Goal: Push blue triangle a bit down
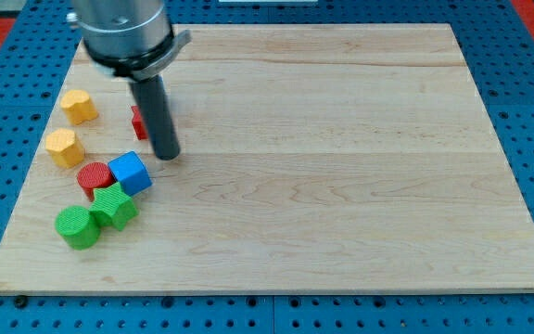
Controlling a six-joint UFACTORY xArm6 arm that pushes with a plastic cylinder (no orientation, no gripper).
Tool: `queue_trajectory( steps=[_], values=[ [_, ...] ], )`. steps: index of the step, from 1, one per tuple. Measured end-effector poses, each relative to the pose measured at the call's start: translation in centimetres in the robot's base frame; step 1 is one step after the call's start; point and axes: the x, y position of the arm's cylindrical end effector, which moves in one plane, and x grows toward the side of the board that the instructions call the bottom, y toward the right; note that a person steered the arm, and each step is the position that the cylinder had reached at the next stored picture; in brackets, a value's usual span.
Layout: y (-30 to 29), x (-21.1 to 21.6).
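No blue triangle can be made out. The only blue block I see is a blue cube [131,173] at the view's left, touching a red cylinder [93,176] on its left. My tip [166,156] rests on the board just up and to the right of the blue cube, a small gap apart. A red block [138,122] sits behind the rod, mostly hidden by it, so its shape cannot be told.
Two yellow blocks [79,106] [64,147] lie near the board's left edge. A green cylinder [77,226] and a green ridged block [115,205] sit below the red cylinder. The wooden board [341,167] lies on a blue pegboard.
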Motion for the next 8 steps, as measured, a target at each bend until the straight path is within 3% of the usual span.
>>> queue_trajectory(
  steps=[1,3,4,8],
  values=[
    [2.1,-3.7],
    [-4.0,-14.0],
    [-6.2,-17.0],
    [-5.3,-12.4]
  ],
)
